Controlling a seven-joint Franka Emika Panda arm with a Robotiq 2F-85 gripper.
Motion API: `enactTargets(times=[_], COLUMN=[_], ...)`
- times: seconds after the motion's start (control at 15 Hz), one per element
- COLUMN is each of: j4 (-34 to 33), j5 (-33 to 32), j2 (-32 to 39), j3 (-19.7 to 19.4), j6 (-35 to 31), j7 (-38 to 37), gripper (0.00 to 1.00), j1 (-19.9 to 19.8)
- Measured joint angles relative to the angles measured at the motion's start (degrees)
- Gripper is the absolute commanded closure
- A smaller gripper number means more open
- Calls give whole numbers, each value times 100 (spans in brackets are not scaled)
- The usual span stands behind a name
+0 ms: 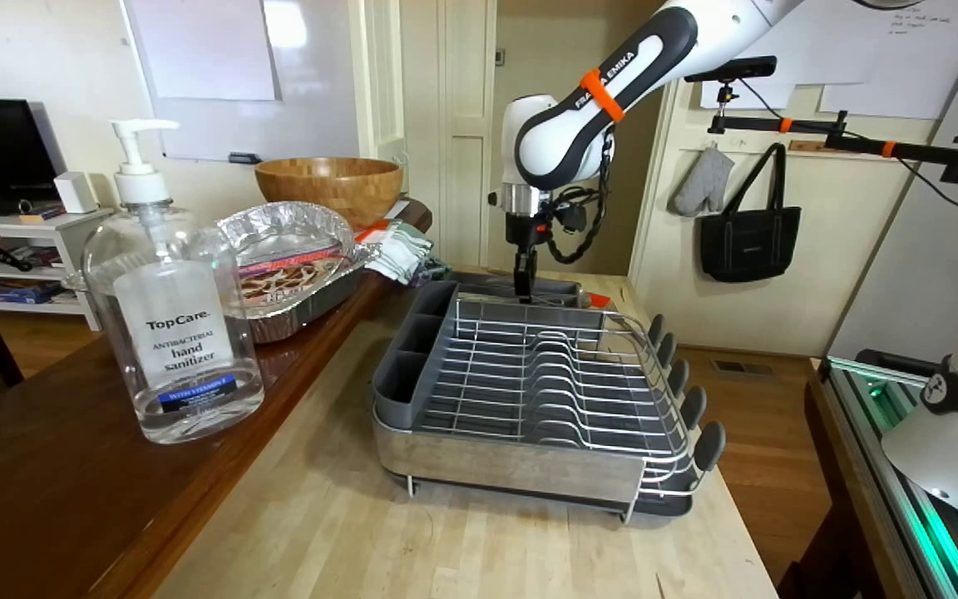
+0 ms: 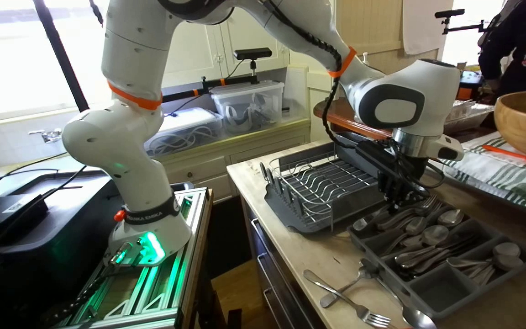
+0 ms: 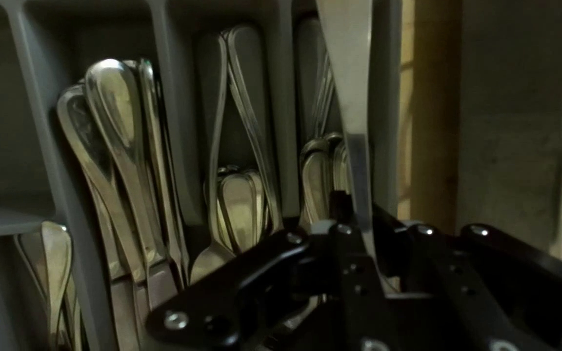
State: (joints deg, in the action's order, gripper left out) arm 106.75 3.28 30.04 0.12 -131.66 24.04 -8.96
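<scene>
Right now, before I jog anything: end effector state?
End effector: closed, holding what looks like a knife.

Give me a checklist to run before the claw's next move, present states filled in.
1. Claw shut on the utensil: ok, it looks pinched in the wrist view.
2. Utensil free of the cutlery tray: cannot tell, its lower end is hidden.
3. Dish rack upright on the counter: ok.
4. No loose cutlery on the counter: not ok, a fork lies beside the tray.
5. Person away from the claw: ok, in the background.
</scene>
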Motion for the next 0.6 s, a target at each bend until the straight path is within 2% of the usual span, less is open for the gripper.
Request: enactTargets(times=[0.53,0.6], j4=[-315,-334], j5=[0,0], j2=[340,366], j3=[138,150], j6=[-204,-213], j7=[11,11], gripper=[99,87], j1=[0,0])
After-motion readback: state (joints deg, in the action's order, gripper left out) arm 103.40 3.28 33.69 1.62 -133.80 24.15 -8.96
